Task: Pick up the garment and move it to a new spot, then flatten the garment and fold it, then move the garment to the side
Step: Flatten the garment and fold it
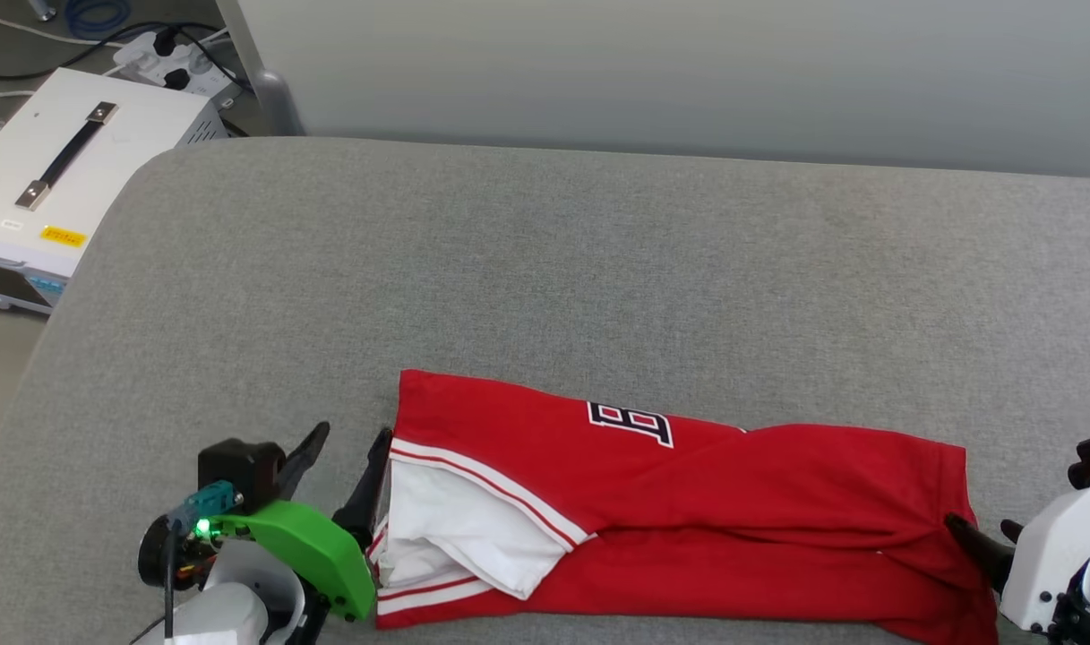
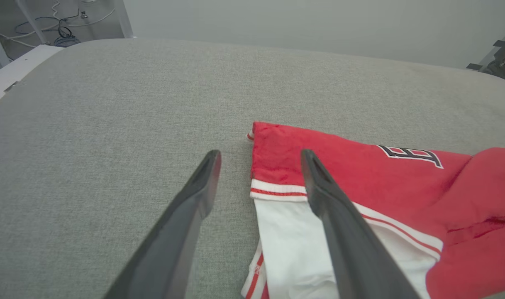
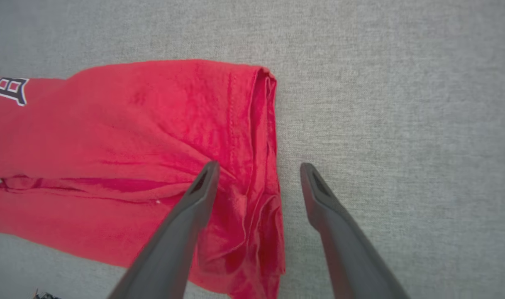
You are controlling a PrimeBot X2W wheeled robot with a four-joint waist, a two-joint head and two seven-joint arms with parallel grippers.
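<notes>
The garment (image 1: 688, 502), a red jersey T-shirt, lies folded into a long band across the near part of the grey padded surface (image 1: 545, 269). Its white sleeve with striped trim faces left, and part of a black letter shows on top. My left gripper (image 1: 347, 466) stands open at the sleeve end. In the left wrist view, the left gripper (image 2: 260, 155) straddles the garment (image 2: 360, 178) at its left edge, one finger over the cloth. My right gripper (image 1: 988, 530) is open at the red hem end. In the right wrist view, the right gripper (image 3: 258, 166) straddles the hem of the garment (image 3: 132, 124).
A white box with a black handle (image 1: 61, 170) sits on the floor past the surface's left edge, with a power strip and cables (image 1: 168, 58) behind it. A pale wall runs along the far side. Bare grey surface stretches beyond the garment.
</notes>
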